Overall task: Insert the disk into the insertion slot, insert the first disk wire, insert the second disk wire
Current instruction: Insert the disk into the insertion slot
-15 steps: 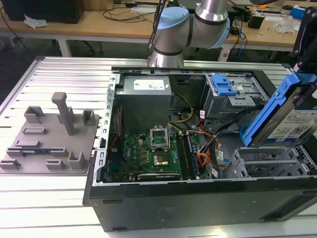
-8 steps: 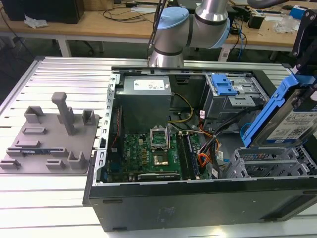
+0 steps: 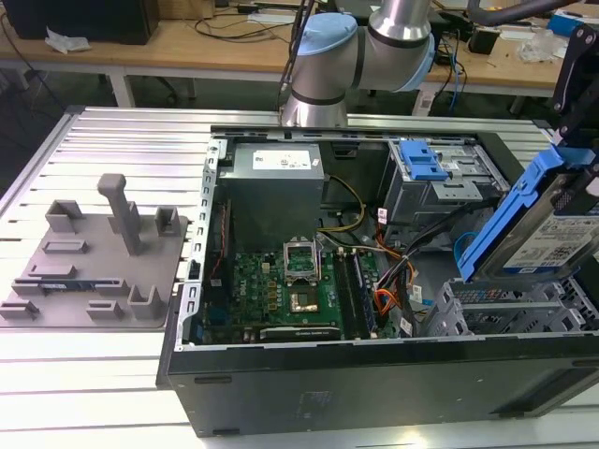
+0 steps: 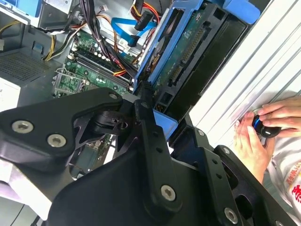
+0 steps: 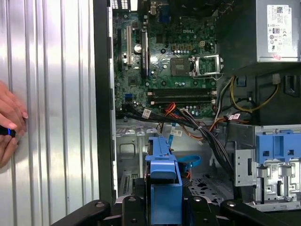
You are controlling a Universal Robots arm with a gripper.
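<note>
The disk [image 3: 560, 238], silver in a bright blue carrier, hangs tilted at the exterior view's right, just above the insertion slot [image 3: 487, 318], a grey perforated cage in the case's near right corner. My gripper [image 4: 157, 120] is shut on the carrier's end. The second wrist view shows the disk's [image 4: 188, 56] circuit-board underside beyond the black fingers [image 4: 146, 113]. The carrier [image 5: 162, 174] stands edge-on in my gripper [image 5: 163, 202] in the first wrist view. A loose blue flat wire [image 3: 465, 245] and a black-and-orange wire bundle [image 3: 391, 297] lie beside the cage.
A taller grey bay with a blue latch [image 3: 426, 168] stands behind the cage. Power supply [image 3: 276, 182] and motherboard [image 3: 290, 290] occupy the case's left half. A grey peg fixture [image 3: 103, 253] lies at the exterior view's left. A person's hands [image 4: 261, 129] rest on the ribbed table outside the case.
</note>
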